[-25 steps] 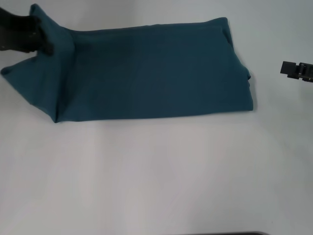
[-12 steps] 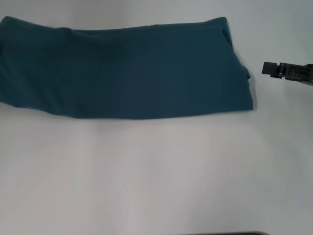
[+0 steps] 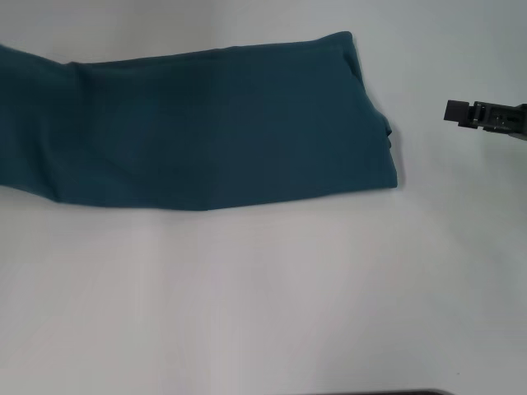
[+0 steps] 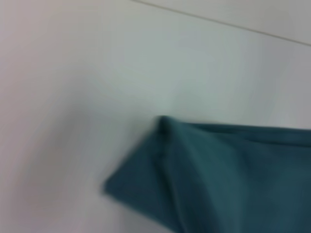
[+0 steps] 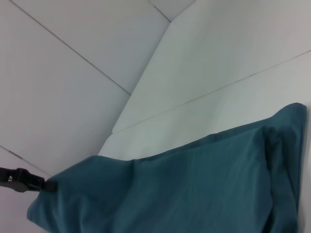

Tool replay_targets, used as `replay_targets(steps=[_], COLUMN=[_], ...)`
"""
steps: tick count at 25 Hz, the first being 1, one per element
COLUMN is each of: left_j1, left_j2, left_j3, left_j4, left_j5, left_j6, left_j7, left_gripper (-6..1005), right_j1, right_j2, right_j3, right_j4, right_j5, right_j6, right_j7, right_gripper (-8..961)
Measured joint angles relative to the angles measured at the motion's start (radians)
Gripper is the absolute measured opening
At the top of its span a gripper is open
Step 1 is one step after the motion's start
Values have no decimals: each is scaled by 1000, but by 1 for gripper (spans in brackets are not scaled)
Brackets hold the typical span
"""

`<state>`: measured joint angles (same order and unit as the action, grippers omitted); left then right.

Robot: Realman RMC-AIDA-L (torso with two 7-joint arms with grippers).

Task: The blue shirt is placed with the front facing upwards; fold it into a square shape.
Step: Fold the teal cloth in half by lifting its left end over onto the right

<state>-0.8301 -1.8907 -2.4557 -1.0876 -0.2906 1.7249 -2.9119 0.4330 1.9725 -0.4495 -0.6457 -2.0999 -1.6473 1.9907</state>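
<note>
A: Largest item?
B: White counter [image 3: 263, 296]. On its far half lies the blue shirt [image 3: 206, 123], a long folded band.
A: Grippers?
B: Right gripper [image 3: 451, 110]: apart from the shirt's right end, jaws' state unclear. Left gripper [image 5: 47, 185]: jaws pinching the shirt's left end.

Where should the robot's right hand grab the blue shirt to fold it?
Probably the blue shirt's right end, near its far corner. The shirt lies as a long flat band, and that short edge faces the right gripper, which hangs just off that end. Coming in from the right, low over the table, it could pinch the layers together.
</note>
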Motion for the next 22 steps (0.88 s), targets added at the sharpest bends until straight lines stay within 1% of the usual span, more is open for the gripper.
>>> replay_targets(steps=[3,5,7,9,16,21,22], left_j1=[-3,-9,-24,-41,-116,-169,-175], left_j2=[-2,-10,-27,-49,-115,-162,-167], left_j3=[5,18,34,47,75,82,82], left_j4=[4,4,4,5,43,46,46], left_j5=[-121,-198,-248,-266,-270,-272,-273], left_j6=[38,67,87,91,35,1,-3], left_j7=[9,11,15,16,19,20,20], left_gripper=[48,48,48,48,48,47,47], right_j1=[0,-2,-4,-6,-10,-11,-11], right_j2=[-1,-2,-3,-4,-5,-5,-4], right_j3=[-2,-4,-6,-8,-9,-11,-11], right_j4=[0,0,0,0,2,2,1], right_j5=[0,0,0,0,-2,-7,-8], right_j6=[0,0,0,0,0,0,0], right_j7=[1,3,3,3,4,3,3], right_gripper=[897,897,897,897,897,897,897])
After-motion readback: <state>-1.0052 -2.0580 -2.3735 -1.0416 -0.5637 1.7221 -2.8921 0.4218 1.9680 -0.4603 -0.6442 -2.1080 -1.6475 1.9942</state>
